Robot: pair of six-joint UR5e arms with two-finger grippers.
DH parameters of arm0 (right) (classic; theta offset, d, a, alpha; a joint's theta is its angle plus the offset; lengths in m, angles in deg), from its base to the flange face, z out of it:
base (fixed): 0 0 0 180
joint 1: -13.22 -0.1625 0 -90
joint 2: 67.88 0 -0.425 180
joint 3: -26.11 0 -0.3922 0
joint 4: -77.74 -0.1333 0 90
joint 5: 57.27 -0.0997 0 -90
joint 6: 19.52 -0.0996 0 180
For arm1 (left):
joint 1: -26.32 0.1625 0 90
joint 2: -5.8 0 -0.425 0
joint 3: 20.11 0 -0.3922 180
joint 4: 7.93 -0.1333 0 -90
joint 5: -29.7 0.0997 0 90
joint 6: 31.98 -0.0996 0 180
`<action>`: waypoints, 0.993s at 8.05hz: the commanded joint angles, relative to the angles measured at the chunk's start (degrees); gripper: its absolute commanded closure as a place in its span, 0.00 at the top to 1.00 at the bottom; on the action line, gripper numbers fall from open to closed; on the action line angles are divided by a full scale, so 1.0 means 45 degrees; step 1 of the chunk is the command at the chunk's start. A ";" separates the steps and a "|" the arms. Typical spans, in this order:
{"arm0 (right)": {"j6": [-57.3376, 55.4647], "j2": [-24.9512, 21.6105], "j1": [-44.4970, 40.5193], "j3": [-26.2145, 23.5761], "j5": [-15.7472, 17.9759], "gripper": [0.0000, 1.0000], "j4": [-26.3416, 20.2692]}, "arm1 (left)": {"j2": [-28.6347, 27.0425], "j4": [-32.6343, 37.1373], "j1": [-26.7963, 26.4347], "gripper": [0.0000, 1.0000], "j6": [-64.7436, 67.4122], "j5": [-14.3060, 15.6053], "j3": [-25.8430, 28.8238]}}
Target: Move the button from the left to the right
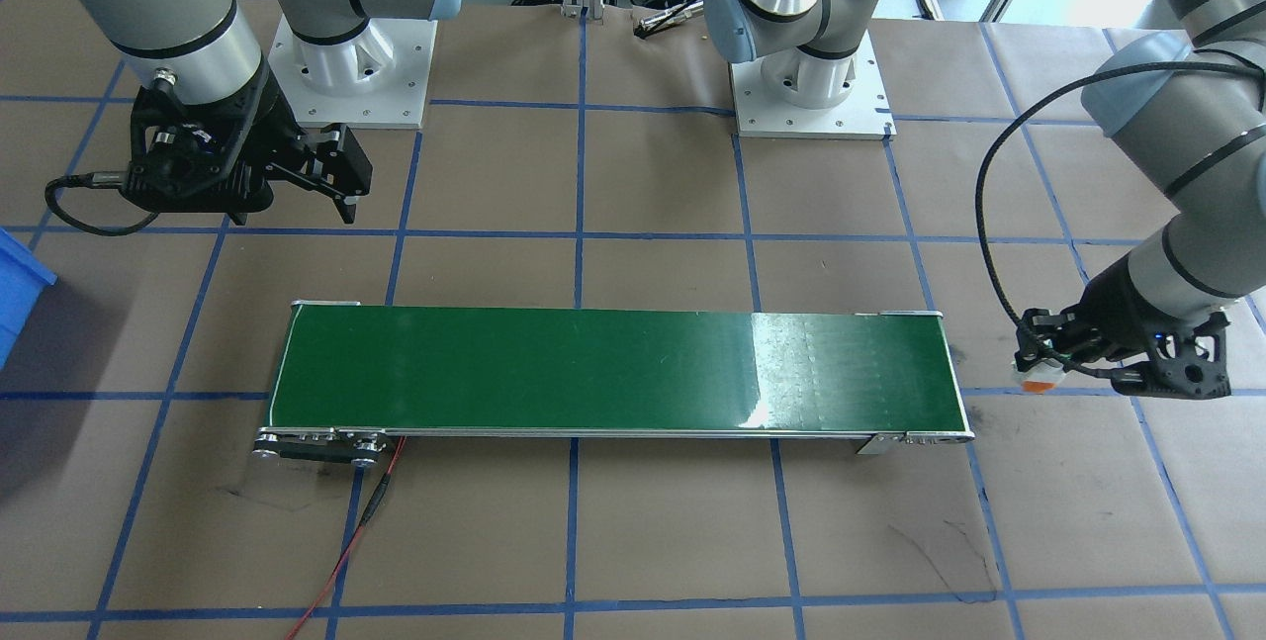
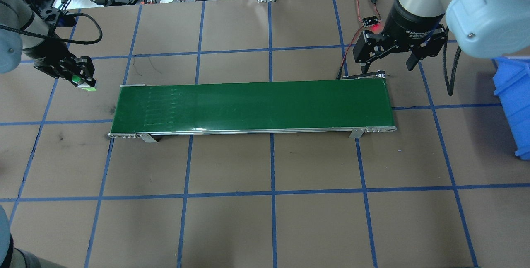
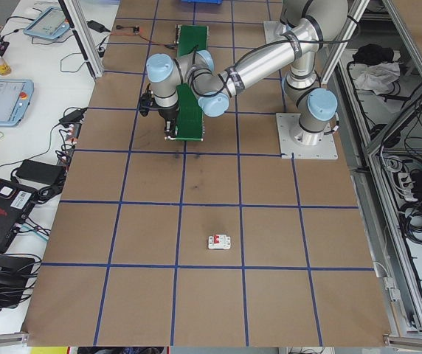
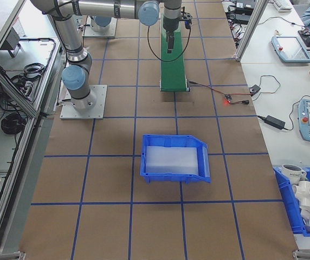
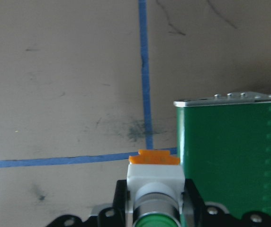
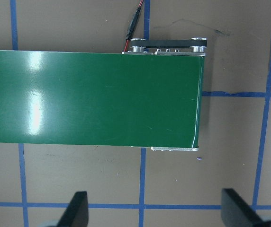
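Observation:
The button [image 5: 154, 182], with its green cap, white body and orange base, sits between the fingers of my left gripper [image 5: 155, 203], which is shut on it. This gripper [image 2: 81, 80] hangs over the brown table just off the left end of the green conveyor belt [image 2: 252, 106]. The button's orange base [image 1: 1037, 383] points down and its green cap [image 2: 76, 79] shows from above. My right gripper [image 2: 387, 67] is open and holds nothing, above the far side of the belt's right end [image 6: 173, 94]. Both of its fingers [image 6: 76, 210] show at the bottom of the right wrist view.
A blue bin [image 2: 513, 94] stands on the table to the right of the belt. A white circuit breaker with a red toggle [image 3: 219, 241] lies on the table well to the left. A red and black cable [image 1: 366, 521] runs from the belt's motor end.

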 commanded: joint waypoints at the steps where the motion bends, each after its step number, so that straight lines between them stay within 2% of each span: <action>1: 0.0005 0.0012 0.0000 0.0000 0.0010 1.00 0.0000 | -0.0076 -0.0107 -0.0649 0.00 0.0327 -0.0687 -0.0083; 3: -0.0014 0.0012 0.0000 -0.0020 -0.0009 1.00 0.0000 | -0.0250 -0.0186 -0.1270 0.00 0.1338 -0.0689 -0.0355; 5: -0.0014 0.0012 0.0000 -0.0020 -0.0009 1.00 0.0000 | -0.0310 -0.0323 -0.1411 0.00 0.1304 -0.0552 -0.0609; 7: -0.0014 0.0012 0.0000 -0.0020 -0.0009 1.00 0.0000 | -0.0349 -0.0304 -0.1411 0.00 0.0778 0.0381 -0.1038; 8: -0.0014 0.0012 0.0000 -0.0020 -0.0009 1.00 0.0000 | -0.0349 -0.0342 -0.1411 0.00 0.0950 0.0425 -0.1311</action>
